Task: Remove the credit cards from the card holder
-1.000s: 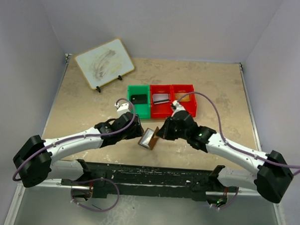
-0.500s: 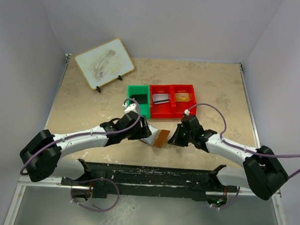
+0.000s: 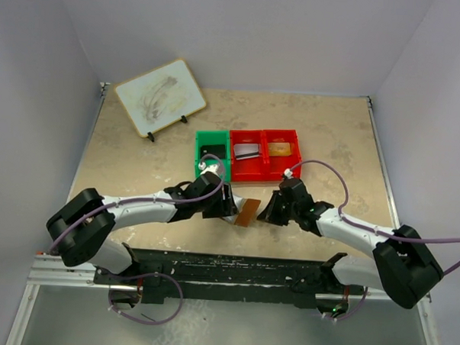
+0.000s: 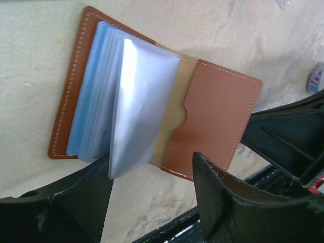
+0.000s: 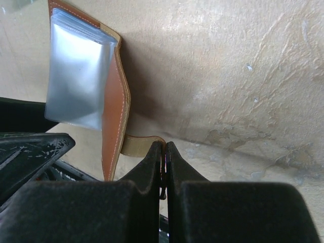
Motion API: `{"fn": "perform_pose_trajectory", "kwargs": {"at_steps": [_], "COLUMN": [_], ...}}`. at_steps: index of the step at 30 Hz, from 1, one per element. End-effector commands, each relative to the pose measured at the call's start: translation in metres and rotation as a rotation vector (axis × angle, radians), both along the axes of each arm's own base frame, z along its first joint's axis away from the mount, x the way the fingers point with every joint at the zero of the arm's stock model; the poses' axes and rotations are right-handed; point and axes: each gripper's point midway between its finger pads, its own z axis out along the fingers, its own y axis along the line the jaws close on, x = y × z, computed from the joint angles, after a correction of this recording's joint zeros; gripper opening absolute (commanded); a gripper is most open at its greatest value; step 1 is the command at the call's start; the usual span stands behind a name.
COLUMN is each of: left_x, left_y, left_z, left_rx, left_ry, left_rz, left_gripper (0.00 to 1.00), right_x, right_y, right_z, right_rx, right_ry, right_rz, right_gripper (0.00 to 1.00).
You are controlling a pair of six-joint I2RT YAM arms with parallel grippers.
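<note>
Card holder [image 4: 212, 116]: lay open, clear sleeves [image 4: 142, 101] fanned, at spread-apart L gripper [image 4: 151, 164], tab [image 5: 136, 144] pinched in closed R gripper [image 5: 162, 149]; saw cards [image 3: 248, 151] in red bin [image 3: 264, 175].

**No readable writing in any view**

No text, brand, number or sign can be read. The white rectangular board [image 3: 160, 98] propped at the back of the beige surface [image 3: 123, 160] carries only smudged grey strokes, which form no letters or figures. The small flat brown leather card holder [image 4: 217, 116] lies open. Its clear plastic sleeves [image 4: 144, 96] and stitched panels show no legible print.
</note>
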Motion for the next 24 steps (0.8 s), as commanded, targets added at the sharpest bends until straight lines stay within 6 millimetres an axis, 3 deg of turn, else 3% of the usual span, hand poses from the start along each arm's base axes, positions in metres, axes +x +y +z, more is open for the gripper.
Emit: {"fn": "perform_pose_trajectory", "kwargs": {"at_steps": [1, 8, 10, 17, 20, 24], "left_x": [0.007, 0.011, 0.008, -0.010, -0.015, -0.017], "left_y": [-0.037, -0.077, -0.085, -0.096, -0.093, -0.087], "left_z": [0.035, 0.054, 0.046, 0.025, 0.013, 0.006], "left_rx": [-0.162, -0.215, -0.193, -0.202, -0.170, -0.147], "left_ry": [-0.076, -0.119, -0.102, -0.055, -0.035, -0.031], "left_rz": [-0.084, -0.224, -0.264, -0.283, -0.294, -0.280], "left_gripper": [0.59, 0.59, 0.59, 0.59, 0.59, 0.59], "right_x": [-0.001, -0.002, -0.001, 0.007, 0.007, 0.014], "right_y": [0.000, -0.002, -0.005, -0.014, -0.024, -0.030], "right_z": [-0.004, -0.006, -0.006, 0.021, 0.028, 0.045], "right_rx": [0.015, 0.016, 0.007, 0.056, 0.016, -0.021], "right_ry": [-0.002, -0.001, 0.000, -0.086, -0.079, -0.121], "right_rz": [-0.003, -0.018, -0.040, -0.135, -0.181, -0.189], "right_gripper": [0.00, 0.01, 0.05, 0.23, 0.35, 0.35]}}
